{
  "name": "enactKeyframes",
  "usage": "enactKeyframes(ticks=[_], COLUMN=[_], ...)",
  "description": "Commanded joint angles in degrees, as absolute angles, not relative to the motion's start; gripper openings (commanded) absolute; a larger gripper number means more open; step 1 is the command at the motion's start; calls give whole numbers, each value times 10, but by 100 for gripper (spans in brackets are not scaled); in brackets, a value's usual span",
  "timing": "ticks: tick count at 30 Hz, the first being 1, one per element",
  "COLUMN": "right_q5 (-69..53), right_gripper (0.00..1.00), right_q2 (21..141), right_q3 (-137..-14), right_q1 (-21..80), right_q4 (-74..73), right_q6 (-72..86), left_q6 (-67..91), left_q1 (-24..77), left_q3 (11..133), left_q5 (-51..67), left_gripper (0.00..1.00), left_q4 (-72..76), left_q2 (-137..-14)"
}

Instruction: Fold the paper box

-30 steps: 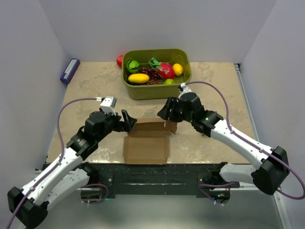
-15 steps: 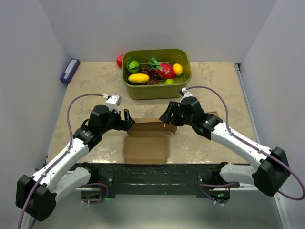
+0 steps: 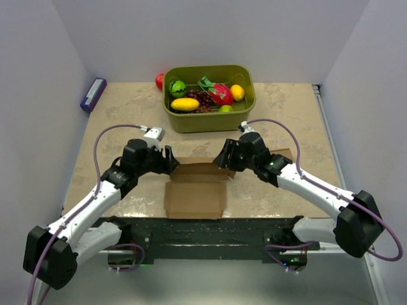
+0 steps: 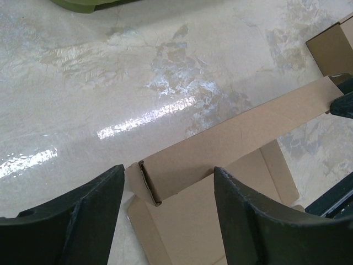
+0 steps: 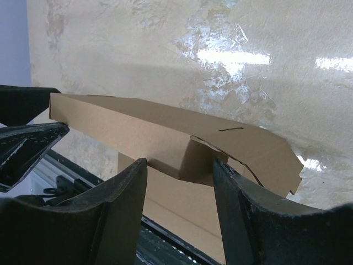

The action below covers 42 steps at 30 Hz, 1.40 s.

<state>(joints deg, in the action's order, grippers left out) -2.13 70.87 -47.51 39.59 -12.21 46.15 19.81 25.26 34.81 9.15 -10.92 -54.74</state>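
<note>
The paper box (image 3: 196, 194) lies flat near the table's front edge, with its far wall (image 3: 200, 169) raised. My left gripper (image 3: 173, 161) is at that wall's left end. In the left wrist view it (image 4: 168, 175) stands open astride the folded corner tab (image 4: 144, 185), with gaps on both sides. My right gripper (image 3: 224, 162) is at the wall's right end. In the right wrist view it (image 5: 179, 164) is open around the inner corner fold (image 5: 198, 157) of the paper box (image 5: 138, 130). Whether its fingers (image 5: 237, 210) press the card is unclear.
A green bin (image 3: 245, 105) of toy fruit stands just behind the box, with a red fruit (image 3: 159, 81) beside it. A purple object (image 3: 93, 94) lies at the far left wall. Another cardboard piece (image 3: 284, 154) sits behind my right arm. Walls close in on three sides.
My left arm has lowered at the box's left corner and its jaws have narrowed. My right gripper has shifted slightly toward the wall's right end.
</note>
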Motion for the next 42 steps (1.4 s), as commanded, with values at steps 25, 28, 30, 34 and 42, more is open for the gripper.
enactKeyframes(ticks=[25,28,30,34,42], right_q5=[-13,-4,-2,-2,-17], right_gripper=[33,27,24,16,0], right_q2=[664,673,678,697,715], right_q3=[-257,-249,-245,-249,-267], right_q1=[383,384,383,384,383], right_q4=[255,281,296,316,312], right_q6=[717,729,736,731,693], left_q6=[168,167,165,160,122], left_q1=[245,245,245,245,246], left_q3=[345,343,342,341,337], left_q5=[139,148,157,163,149], left_gripper=[63,63,63,63,76], left_q4=[-85,-84,-83,-79,-43], left_q2=[-570,-571,-573,-569,-499])
